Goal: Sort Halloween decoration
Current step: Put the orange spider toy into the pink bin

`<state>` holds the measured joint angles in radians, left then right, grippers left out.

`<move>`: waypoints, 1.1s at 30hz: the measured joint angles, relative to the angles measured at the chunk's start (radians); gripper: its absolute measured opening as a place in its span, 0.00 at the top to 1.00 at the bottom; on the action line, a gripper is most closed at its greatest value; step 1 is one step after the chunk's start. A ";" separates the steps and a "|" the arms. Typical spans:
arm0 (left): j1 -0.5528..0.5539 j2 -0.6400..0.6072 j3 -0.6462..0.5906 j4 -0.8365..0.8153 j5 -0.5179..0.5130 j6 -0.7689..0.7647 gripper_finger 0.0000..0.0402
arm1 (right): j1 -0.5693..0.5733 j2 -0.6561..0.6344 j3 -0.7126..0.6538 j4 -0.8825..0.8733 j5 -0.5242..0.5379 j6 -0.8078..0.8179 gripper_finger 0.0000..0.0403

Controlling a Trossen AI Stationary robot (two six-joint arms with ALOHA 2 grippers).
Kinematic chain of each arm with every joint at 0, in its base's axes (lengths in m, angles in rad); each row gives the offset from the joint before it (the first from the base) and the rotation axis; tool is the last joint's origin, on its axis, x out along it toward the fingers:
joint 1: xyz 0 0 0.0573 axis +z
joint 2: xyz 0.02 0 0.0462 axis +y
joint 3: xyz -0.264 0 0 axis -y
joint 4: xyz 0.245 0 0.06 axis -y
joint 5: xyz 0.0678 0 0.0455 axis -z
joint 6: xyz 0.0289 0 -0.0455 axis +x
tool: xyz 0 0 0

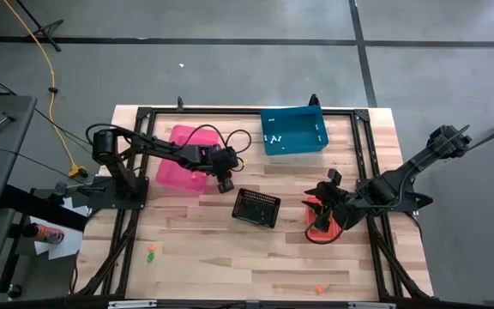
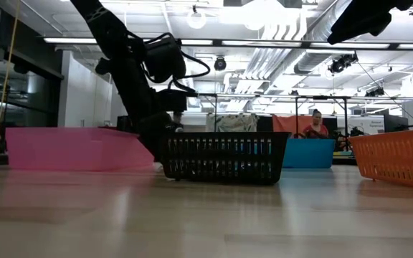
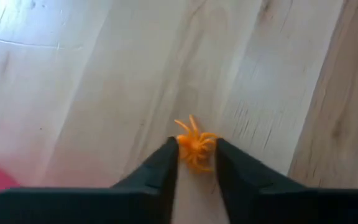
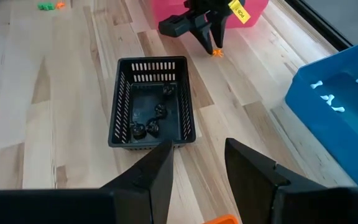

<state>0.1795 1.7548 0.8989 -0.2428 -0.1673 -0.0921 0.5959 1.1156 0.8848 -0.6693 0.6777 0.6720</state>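
A tiny orange spider trinket [image 3: 194,148] lies on the wooden table between the pink bin [image 1: 181,163] and the black basket [image 1: 256,207]. My left gripper [image 3: 196,154] is down on it, fingers closed against its sides. The right wrist view shows the same spider [image 4: 217,53] under my left gripper [image 4: 211,41]. My right gripper [image 4: 197,162] hangs open and holds nothing, above the table beside the orange bin [image 1: 322,225]. Small white trinkets [image 4: 335,104] lie in the blue bin [image 1: 292,130], and dark ones [image 4: 149,127] in the black basket. My left gripper pinches the orange spider's body [image 3: 190,144] between its two fingertips, only at their free ends. The fingers slant down from the pink bin's side. The spider's legs [image 3: 194,124] stick out past the tips, and it rests on the table.
A green and an orange trinket [image 1: 151,253] lie near the table's front left, also in the right wrist view [image 4: 48,6]. Another orange trinket [image 1: 320,289] lies near the front edge. Bare wood stretches between the black basket and the front edge.
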 joint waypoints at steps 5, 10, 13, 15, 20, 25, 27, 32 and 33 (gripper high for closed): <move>0.000 0.000 0.000 0.000 0.000 0.017 0.98 | 0.000 0.000 0.000 0.000 0.000 0.000 0.65; -0.002 -0.004 0.000 -0.007 0.000 0.017 1.00 | 0.000 0.000 0.000 0.000 0.000 0.000 0.65; -0.006 -0.012 0.002 -0.005 0.001 0.025 1.00 | 0.000 0.000 0.000 0.000 0.000 0.000 0.65; -0.008 -0.023 0.002 -0.011 0.003 0.026 1.00 | 0.000 0.000 0.000 0.000 0.000 -0.001 0.65; -0.016 -0.021 0.021 -0.034 0.029 0.067 0.97 | -0.001 -0.001 0.000 -0.004 0.002 -0.001 0.65; -0.038 -0.018 0.074 -0.069 0.045 0.118 0.91 | -0.001 -0.001 0.000 -0.004 0.008 -0.004 0.65; -0.044 -0.018 0.121 -0.119 0.045 0.141 0.86 | -0.001 -0.001 0.000 -0.004 0.011 -0.007 0.65; -0.038 -0.018 0.223 -0.250 0.071 0.205 0.70 | -0.001 -0.001 0.000 -0.004 0.018 -0.011 0.65; -0.031 -0.018 0.234 -0.274 0.087 0.220 0.67 | -0.001 -0.001 0.000 -0.004 0.018 -0.011 0.65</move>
<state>0.1482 1.7367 1.1326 -0.5169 -0.0803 0.1283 0.5953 1.1149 0.8848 -0.6732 0.6959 0.6613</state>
